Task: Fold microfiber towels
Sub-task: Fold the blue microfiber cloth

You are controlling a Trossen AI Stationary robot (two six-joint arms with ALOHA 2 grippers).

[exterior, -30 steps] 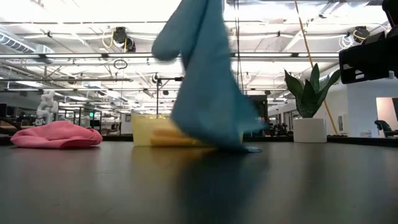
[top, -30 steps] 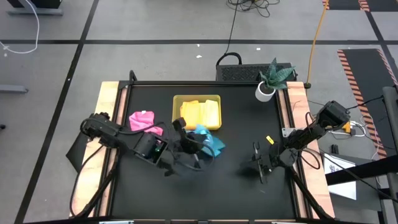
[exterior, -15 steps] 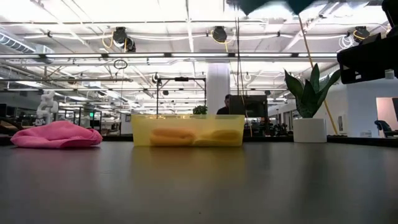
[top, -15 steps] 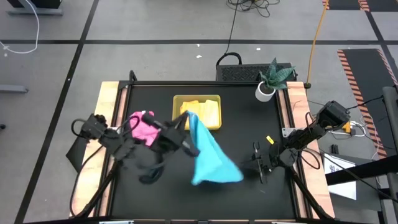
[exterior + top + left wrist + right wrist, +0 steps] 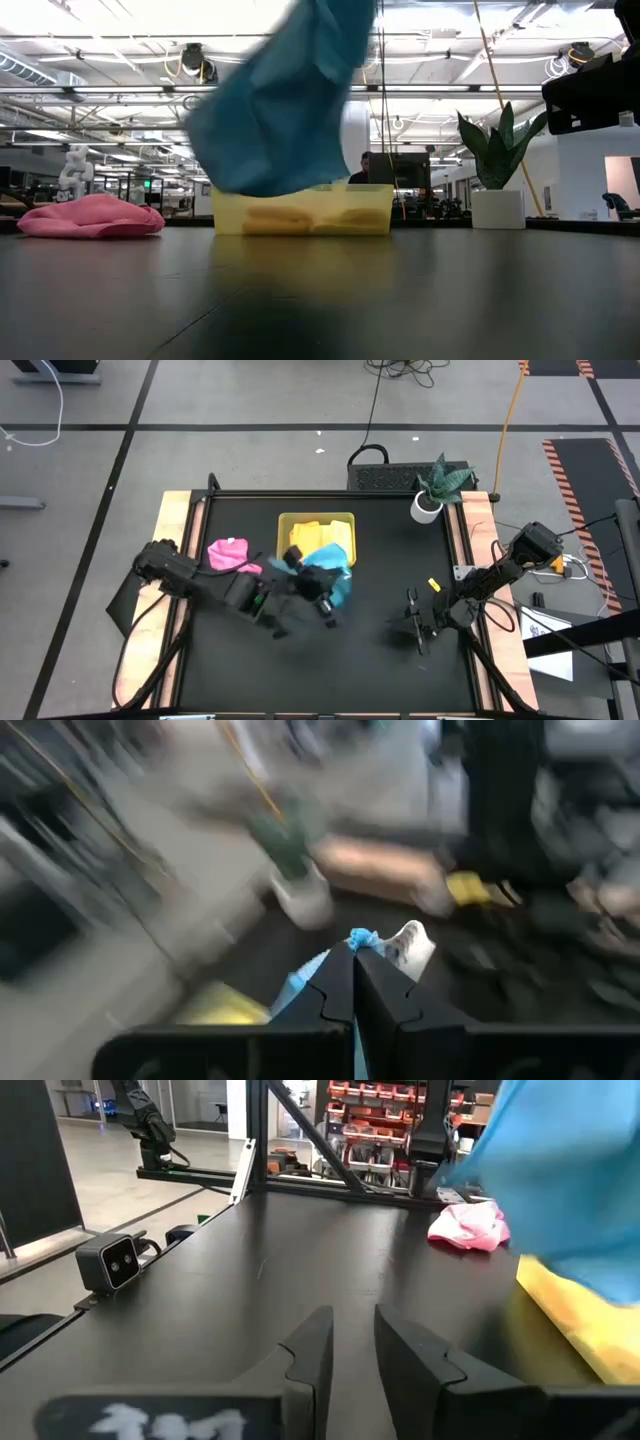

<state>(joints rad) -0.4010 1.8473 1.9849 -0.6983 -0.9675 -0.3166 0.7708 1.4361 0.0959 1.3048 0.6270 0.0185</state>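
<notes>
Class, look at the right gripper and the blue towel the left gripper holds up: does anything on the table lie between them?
Nothing visible does. Bare black table separates the right gripper from the blue towel, pinched aloft in the shut left gripper.

Left gripper (image 5: 318, 596) is stretched out over mid-table, fingers pinched tight together. Right gripper (image 5: 412, 622) is parked low by the right edge, fingers slightly parted.

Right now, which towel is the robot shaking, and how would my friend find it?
Start at the black table, then find the yellow-green tray near its back edge. Just in front of that tray, the left gripper is shut on the sky blue towel, holding it up off the table. It is the only blue cloth; the pink towel lies crumpled on the table.
</notes>
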